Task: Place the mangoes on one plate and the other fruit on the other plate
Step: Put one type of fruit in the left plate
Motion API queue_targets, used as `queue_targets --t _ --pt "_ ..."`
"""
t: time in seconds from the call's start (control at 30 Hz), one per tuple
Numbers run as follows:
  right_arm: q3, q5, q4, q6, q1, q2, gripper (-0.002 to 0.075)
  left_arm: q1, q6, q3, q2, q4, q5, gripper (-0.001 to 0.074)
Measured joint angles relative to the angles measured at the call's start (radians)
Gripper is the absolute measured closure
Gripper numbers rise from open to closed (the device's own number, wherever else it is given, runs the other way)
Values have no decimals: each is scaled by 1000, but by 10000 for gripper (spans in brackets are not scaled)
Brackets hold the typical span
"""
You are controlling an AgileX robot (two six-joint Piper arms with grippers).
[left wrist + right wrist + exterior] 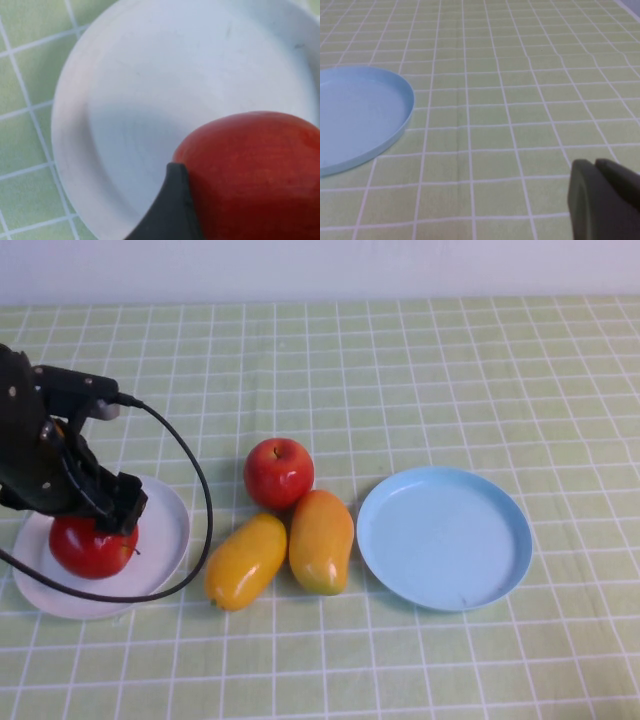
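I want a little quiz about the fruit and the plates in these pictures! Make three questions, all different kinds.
1. True or false: the blue plate has a mango on it.
2. How many apples lie on the white plate? A) none B) one C) two
3. Fill in: the second apple rests on the tablecloth beside the two ____.

Key:
1. False. It holds nothing; the yellower mango and the orange mango lie on the cloth.
2. B. One apple, with the left gripper around it. The right gripper is shut, off past the blue plate.
3. mangoes
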State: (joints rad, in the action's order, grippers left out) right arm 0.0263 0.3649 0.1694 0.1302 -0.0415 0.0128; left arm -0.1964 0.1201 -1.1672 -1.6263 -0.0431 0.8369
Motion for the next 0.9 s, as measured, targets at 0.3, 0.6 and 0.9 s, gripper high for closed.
queue_targets --t 0.3,0.6,0.9 --pt "0 0 0 0 0 0 743 2 -26 0 -7 -20 12 72" --pt "0 0 0 0 0 0 743 0 -56 0 71 -24 -13 66" --pt "0 0 0 0 0 0 743 -158 -24 -54 51 165 -217 66"
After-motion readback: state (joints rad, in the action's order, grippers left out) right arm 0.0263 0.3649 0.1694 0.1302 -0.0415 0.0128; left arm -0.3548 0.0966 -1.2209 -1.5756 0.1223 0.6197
